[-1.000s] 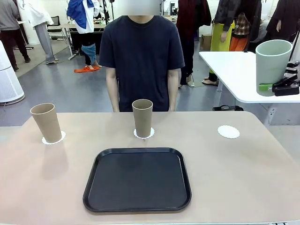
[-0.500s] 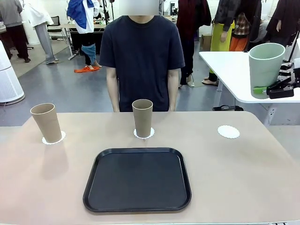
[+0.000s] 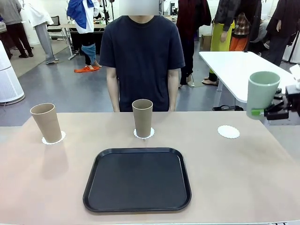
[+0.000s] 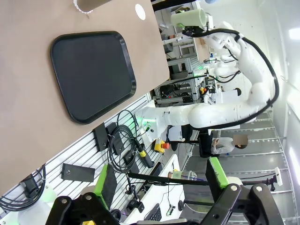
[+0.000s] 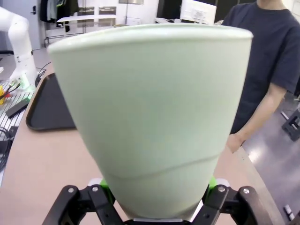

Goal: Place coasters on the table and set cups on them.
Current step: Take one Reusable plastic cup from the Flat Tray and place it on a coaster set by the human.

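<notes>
Two tan cups stand upright on coasters on the table (image 3: 234, 168): one at far left (image 3: 46, 123), one at the centre (image 3: 142, 117). A third coaster (image 3: 228, 131) lies bare at the far right. My right gripper (image 3: 258, 111) is shut on the lower part of the pale mint cup (image 3: 261, 93) and holds it upright in the air, right of and above that bare coaster. In the right wrist view the mint cup (image 5: 154, 117) sits between the gripper's (image 5: 157, 199) green pads. My left gripper (image 4: 161, 180) is open and holds nothing, well back from the table.
A black tray (image 3: 138, 178) lies bare at the middle front of the table. A person in a dark shirt (image 3: 142, 56) stands at the far edge behind the centre cup, arms hanging down. A white table (image 3: 234, 70) stands behind on the right.
My right gripper has carried the mint cup downward and slightly left, from above the white table toward the beige table's right edge. Everything on the table stayed put.
</notes>
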`<state>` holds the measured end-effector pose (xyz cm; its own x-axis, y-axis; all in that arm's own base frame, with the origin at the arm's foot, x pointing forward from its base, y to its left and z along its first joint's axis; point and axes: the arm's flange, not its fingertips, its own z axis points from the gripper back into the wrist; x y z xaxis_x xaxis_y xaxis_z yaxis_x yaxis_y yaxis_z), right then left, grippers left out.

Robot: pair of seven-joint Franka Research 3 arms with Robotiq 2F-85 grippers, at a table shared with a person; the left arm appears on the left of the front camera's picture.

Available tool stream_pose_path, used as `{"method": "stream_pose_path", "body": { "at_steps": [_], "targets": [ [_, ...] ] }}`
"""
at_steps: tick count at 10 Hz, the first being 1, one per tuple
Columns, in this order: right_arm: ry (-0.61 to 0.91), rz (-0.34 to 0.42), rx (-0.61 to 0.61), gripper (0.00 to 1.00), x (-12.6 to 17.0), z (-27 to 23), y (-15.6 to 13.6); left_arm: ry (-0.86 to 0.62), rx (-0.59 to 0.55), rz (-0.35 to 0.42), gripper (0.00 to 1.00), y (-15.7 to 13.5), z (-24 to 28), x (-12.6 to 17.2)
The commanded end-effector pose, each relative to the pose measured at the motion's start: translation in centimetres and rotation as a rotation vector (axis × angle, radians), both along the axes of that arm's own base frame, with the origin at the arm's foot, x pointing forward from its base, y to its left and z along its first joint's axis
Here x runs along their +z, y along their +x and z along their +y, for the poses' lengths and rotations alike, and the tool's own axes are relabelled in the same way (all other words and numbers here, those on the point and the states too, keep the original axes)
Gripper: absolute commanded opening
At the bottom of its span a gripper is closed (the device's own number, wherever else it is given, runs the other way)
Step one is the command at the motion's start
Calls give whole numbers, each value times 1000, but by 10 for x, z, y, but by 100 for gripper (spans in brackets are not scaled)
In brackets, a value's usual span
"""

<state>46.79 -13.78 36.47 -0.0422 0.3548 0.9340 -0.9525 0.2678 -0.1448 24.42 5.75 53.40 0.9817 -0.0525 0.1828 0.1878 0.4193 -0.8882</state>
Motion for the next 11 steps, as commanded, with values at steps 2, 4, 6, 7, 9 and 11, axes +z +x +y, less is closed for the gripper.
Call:
{"method": "stream_pose_path", "body": {
  "at_steps": [2,4,6,7,9,11],
  "targets": [
    [89,-45,57,79,-22,-8,28,-7,14,7,100,0,-2,2],
    [65,-45,1,79,-22,0,34,-7,14,7,100,0,-2,2],
    [61,-18,50,79,-33,-6,27,-7,14,7,100,0,-2,2],
    [61,-18,50,79,-33,-6,27,-7,14,7,100,0,-2,2],
    [61,-18,50,79,-33,-6,27,-7,14,7,100,0,-2,2],
    [46,-49,112,79,-42,9,32,-7,14,7,100,0,-2,2]
  ]
}}
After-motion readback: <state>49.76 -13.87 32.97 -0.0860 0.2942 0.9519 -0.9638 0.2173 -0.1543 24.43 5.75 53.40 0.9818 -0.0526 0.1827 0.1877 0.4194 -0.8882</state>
